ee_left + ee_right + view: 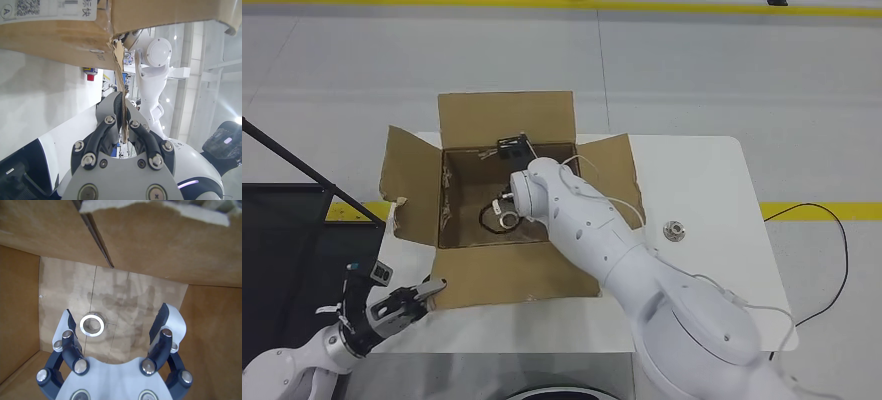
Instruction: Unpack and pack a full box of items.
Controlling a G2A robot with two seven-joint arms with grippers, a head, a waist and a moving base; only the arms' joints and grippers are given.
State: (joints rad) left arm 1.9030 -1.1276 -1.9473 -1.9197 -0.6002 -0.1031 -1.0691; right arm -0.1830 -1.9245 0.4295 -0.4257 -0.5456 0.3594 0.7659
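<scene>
cardboard box (507,120): brown, open, all four flaps folded outward; stands on the white table (712,180), toward the table's left half as the top view shows it. the outer wall carries a printed label, seen in the left wrist view (47,43). inner walls and floor bare brown board, with a seam running across the floor (19,294).

near flap (512,272): lies spread toward the robot; its left corner is torn and ragged.

left gripper (417,298): at the table's near left corner, beside the box. fingers closed tight on the ragged corner strip of the near flap, the strip pinched between the black pads (122,106).

right arm (582,225): white, reaches from the robot's side across the near flap and down into the box.

right gripper (116,311): inside the box, above the floor, pointing down. fingers spread wide, nothing between them, black pads facing each other.

metal ring (92,334): silver, short and thick-walled, lying flat on the box floor with its hole up. sits just beside one open finger of the right gripper, off centre in the gap, not touching it as far as can be told.

small round metal piece (674,230): on the bare table, outside the box, just beyond the right-hand flap.
</scene>
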